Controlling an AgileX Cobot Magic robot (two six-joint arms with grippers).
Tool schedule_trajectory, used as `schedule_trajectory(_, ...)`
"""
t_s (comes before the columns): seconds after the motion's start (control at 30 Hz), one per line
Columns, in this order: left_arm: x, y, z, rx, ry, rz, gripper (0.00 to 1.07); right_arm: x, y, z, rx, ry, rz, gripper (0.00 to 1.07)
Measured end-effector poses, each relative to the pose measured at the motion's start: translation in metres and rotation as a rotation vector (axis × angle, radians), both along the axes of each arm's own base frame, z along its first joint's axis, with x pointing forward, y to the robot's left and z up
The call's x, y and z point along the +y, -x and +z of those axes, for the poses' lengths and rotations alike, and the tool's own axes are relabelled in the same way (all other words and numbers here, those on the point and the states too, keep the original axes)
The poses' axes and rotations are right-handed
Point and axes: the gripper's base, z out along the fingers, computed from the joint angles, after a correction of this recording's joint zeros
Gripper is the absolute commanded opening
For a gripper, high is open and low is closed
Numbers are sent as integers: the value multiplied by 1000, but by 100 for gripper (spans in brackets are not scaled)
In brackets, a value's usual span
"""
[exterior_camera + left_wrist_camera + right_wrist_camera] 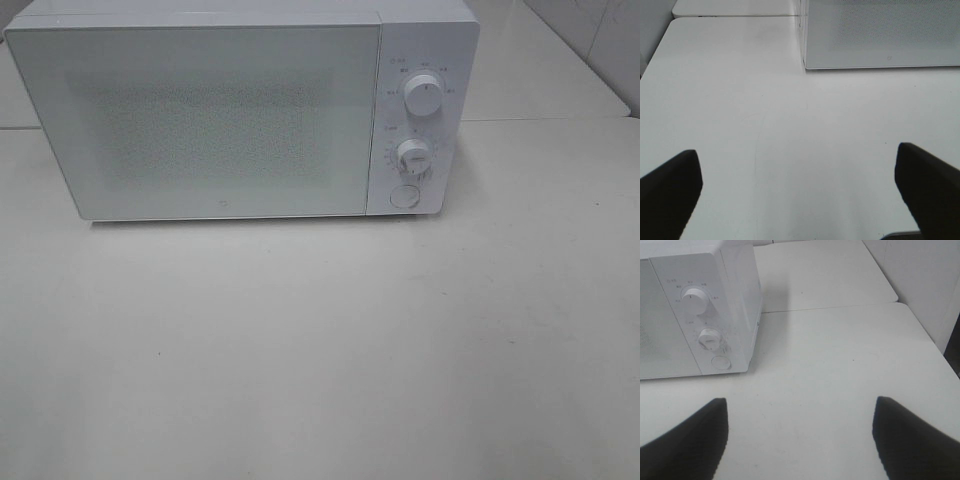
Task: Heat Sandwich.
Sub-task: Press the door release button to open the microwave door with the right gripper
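Jaws on both of your arms stand spread wide. In the left wrist view the left jaws show as two dark tips at the sides of the frame with only bare counter [765,125] in the gap. The right jaws look the same in the right wrist view. Neither pair touches anything you can see.

Your microwave [220,120] sits at the back of the counter, white, with its door [195,120] shut. The door panel is a pale dotted screen (you cannot see through it from any camera). On the control strip to the right of the door you have an upper knob [424,97], a lower knob [413,154] just under it, and a round button [404,196] at the bottom.

The left jaws face the door's lower left corner from well back. The right jaws face the control strip and the open counter beside it, also well apart from the oven.

As for the sandwich, you cannot tell where it is: it shows in none of the three views.

A seam [830,307] runs across the counter beside the microwave's right side, and a pale wall [920,280] stands along the counter's right edge.
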Motion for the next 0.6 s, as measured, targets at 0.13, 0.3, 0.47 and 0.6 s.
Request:
schedule_trajectory(0.13, 0, 0, 0, 0, 0, 0, 101, -1, -13, -8, -18, -3, -5, 76)
schedule_trajectory(0.3, 0, 0, 0, 0, 0, 0, 101, -2, -37, -21, -44, -5, -13, 76)
schedule_trajectory(0.47, 0, 0, 0, 0, 0, 0, 101, -3, -58, -24, -83, -14, -23, 76)
schedule_trajectory(0.6, 0, 0, 0, 0, 0, 0, 101, -4, -76, -23, -145, -28, -34, 76)
